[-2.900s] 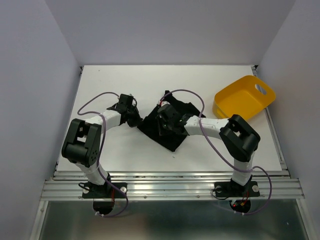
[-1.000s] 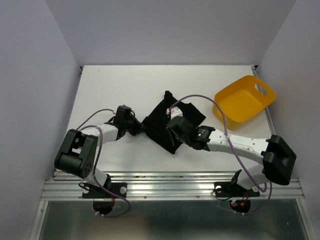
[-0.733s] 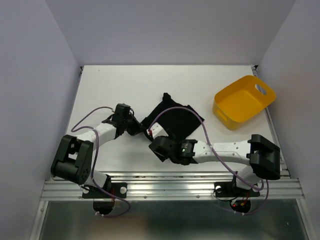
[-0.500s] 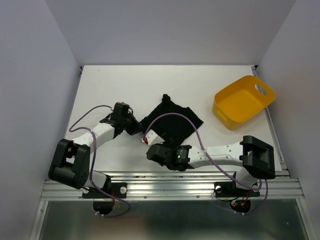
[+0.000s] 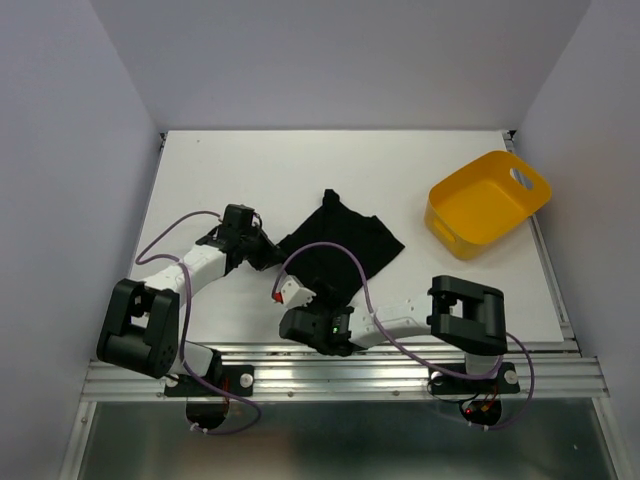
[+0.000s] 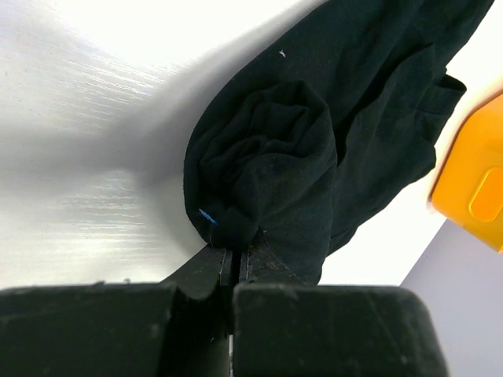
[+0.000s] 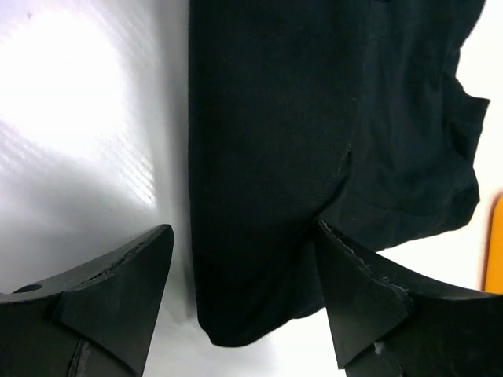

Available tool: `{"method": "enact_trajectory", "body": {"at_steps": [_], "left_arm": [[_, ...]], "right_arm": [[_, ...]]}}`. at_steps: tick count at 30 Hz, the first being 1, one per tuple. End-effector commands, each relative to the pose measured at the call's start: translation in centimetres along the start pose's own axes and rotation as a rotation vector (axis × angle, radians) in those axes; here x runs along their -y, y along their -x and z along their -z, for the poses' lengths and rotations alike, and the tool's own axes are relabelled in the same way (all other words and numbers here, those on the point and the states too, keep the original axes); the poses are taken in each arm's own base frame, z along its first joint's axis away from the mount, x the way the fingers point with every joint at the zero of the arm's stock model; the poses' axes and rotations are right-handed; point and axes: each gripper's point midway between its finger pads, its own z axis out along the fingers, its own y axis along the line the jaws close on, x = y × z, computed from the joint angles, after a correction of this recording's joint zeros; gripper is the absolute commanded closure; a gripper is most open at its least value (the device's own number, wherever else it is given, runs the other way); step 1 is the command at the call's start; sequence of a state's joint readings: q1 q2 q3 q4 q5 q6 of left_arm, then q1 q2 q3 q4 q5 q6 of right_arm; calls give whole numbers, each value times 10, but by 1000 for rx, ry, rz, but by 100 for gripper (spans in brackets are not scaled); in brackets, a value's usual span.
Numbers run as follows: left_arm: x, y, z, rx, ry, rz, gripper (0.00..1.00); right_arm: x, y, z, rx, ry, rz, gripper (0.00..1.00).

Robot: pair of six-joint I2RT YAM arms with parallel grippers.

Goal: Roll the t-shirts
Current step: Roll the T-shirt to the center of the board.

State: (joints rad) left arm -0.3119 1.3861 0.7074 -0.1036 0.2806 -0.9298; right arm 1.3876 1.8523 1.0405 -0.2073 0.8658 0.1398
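One black t-shirt [image 5: 348, 243] lies folded in the middle of the white table [image 5: 240, 170]. Its left end is rolled into a thick bunch [image 6: 267, 157]. My left gripper [image 5: 266, 256] is shut on the edge of that roll [image 6: 234, 236], low on the table at the shirt's left side. My right gripper [image 5: 315, 298] is open at the shirt's near corner. In the right wrist view its two fingers [image 7: 126, 275] stand wide on either side of that rounded corner [image 7: 259, 236], with no grip on it.
A yellow plastic tub [image 5: 488, 203] stands tilted at the back right, and shows as a yellow edge in the left wrist view [image 6: 471, 181]. The right arm's forearm [image 5: 400, 318] lies low along the near edge. Purple cables loop over both arms.
My right arm swung off the shirt toward the near left and its jaws opened. The shirt's near part now lies flatter. My left gripper opened and shut again on the roll.
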Motion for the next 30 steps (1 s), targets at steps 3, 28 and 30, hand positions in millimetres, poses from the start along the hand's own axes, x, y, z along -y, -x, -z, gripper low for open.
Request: {"method": "enact_trajectory", "body": {"at_steps": [3,28,30], "left_arm": [[15,10,15,26,-55,-25,100],[18,19,25,69,-65,-109,91],[24,24,35,106,-85,-131,82]], "right_arm": [[9,-15,-15,17,-193,-36,26],[7,23,-2,45,80,-243,99],[8,27,2,14,138,-290,99]]}}
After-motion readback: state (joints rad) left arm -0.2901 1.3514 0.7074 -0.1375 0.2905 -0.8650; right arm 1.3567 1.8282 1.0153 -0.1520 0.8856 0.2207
